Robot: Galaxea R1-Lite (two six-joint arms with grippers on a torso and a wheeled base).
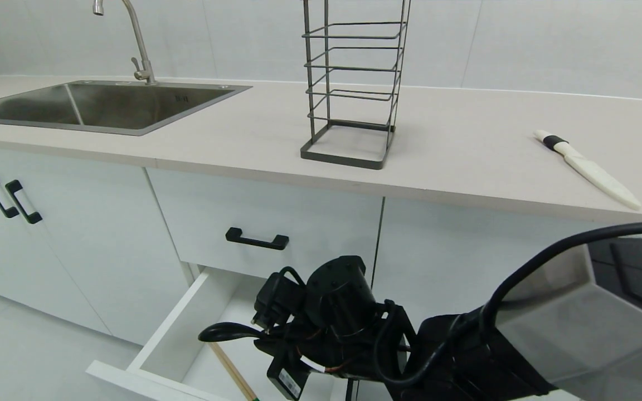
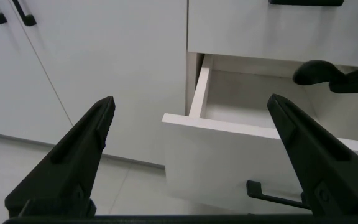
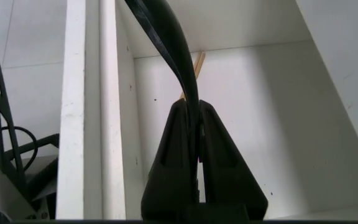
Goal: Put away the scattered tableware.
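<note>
Sink (image 1: 131, 106) sits at 10 o'clock in the head view, sunk into the tabletop (image 1: 466, 139). The wire rack (image 1: 349, 159) stands at 12, and a white knife (image 1: 588, 167) lies flat at 2, near the front edge. Down at 6 o'clock the lower drawer (image 1: 159, 334) stands pulled open, with a wooden stick (image 1: 232, 370) on its floor. Over that drawer hangs the black spoon (image 1: 226, 332), bowl pointing toward 9 o'clock. Its handle is pinched in the right gripper (image 3: 191, 118), whose 2 fingers are closed tight on it. The left gripper (image 2: 191, 102) faces the drawer from outside, its 2 fingers spread wide with nothing between them.

The spoon looks light, stiff and smooth, I'd say. Held by so thin a handle, it could swivel in the pinch, so a hold nearer mid-handle would steady it. The knife seems equally light and rigid, and is best taken toward the end with the black band, away from the tapered tip.

From the head view the pinch shows just left of wrist and cabling. The right wrist view lays it bare, along with the drawer floor beneath. The left wrist view adds the drawer's front panel and its handle (image 2: 275, 196).
</note>
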